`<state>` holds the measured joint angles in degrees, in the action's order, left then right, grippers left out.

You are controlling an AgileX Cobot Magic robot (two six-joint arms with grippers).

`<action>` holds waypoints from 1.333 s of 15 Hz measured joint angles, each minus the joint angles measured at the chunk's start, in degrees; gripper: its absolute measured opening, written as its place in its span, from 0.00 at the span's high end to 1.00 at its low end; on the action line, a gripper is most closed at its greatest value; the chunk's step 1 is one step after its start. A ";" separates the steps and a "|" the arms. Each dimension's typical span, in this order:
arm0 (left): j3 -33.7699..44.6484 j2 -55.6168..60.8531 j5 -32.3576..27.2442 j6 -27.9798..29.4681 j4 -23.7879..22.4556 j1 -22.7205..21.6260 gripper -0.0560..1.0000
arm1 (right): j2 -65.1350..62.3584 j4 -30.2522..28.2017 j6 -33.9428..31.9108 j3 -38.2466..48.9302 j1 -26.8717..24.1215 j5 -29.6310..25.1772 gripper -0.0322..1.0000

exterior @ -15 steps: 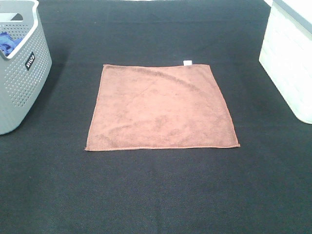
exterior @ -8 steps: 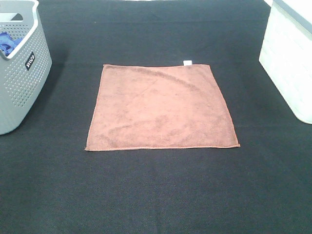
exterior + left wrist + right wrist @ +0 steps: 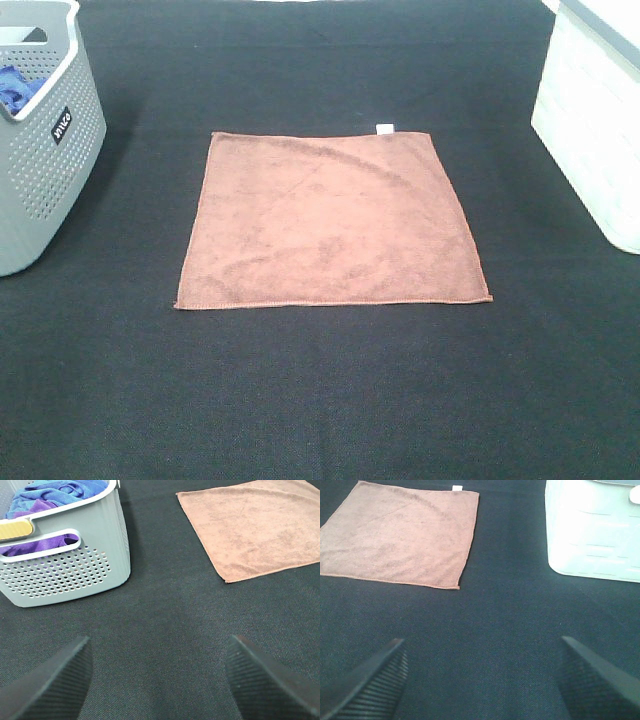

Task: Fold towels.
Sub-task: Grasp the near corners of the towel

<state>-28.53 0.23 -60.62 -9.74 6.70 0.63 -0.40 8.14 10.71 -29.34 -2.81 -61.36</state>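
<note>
1. Nothing has shifted over the last second: the reddish-brown towel (image 3: 333, 220) lies flat and unfolded, as before.
2. It sits mid-tabletop (image 3: 330, 400), its white tag (image 3: 384, 128) on the far edge.
3. A grey perforated basket (image 3: 40, 150) holding blue cloth (image 3: 55, 492) and purple cloth (image 3: 35, 545) stands well to its left, and a white bin (image 3: 595, 130) well to its right.
4. The left jaws are spread wide, grasping nothing, over the tabletop near the basket.
5. The right jaws are likewise released and empty, short of the towel's near right corner.

I count one towel (image 3: 330, 220) on my counter (image 3: 320, 400), one grey basket (image 3: 45, 170) at ten o'clock from it, one white bin (image 3: 595, 130) at two o'clock, and two tools: left tool (image 3: 160, 680), right tool (image 3: 482, 680).
</note>
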 joint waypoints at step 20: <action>-0.57 -41.94 21.14 1.09 27.79 0.00 0.27 | 48.64 17.76 -3.09 -0.63 0.00 26.64 0.23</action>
<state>-29.11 -41.71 -39.48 -8.65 34.49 0.63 48.24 25.90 7.62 -29.97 -2.81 -34.72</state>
